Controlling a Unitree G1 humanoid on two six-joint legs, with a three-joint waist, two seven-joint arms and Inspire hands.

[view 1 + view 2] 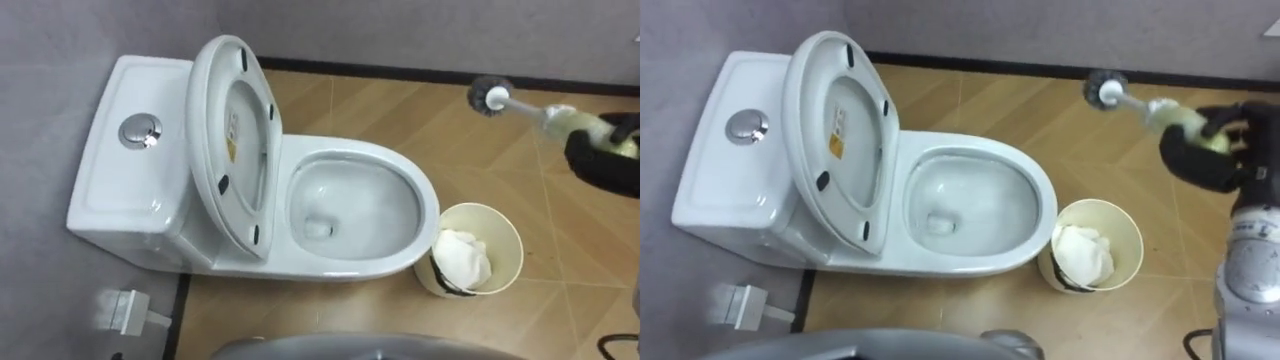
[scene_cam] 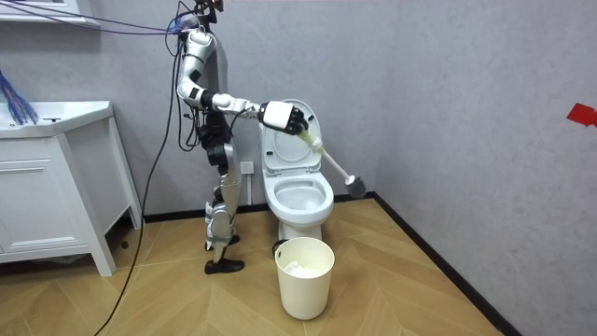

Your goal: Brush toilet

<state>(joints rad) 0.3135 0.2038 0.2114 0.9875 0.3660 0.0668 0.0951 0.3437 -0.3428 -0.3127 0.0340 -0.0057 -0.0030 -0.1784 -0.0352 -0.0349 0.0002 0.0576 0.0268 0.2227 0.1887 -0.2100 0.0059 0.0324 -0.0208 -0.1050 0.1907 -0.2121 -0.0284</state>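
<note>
The toilet brush [image 1: 522,107] is off the floor and outside the toilet, held out over the wooden floor [image 1: 400,100] to the right of the bowl, with its dark round bristle head [image 1: 490,95] pointing toward the wall and its pale handle running back into the right hand [image 1: 1208,150]. That hand is clenched round the grip end of the handle. In the room view the brush [image 2: 338,166] slants down from the hand, its head hanging in the air just beside the bowl on the room view's right. The white toilet [image 1: 428,205] has its seat and lid [image 1: 235,140] both raised against the tank, leaving the bowl open with a little water at the bottom; a round chrome flush button [image 1: 140,131] sits on top of the tank. Just beside the front of the bowl stands a cream waste bin [image 1: 505,235] with something white crumpled [image 1: 462,258] inside it. The robot stands upright at the toilet's side, right arm stretched across it, and a white cabinet [image 2: 56,187] stands well apart behind it.
</note>
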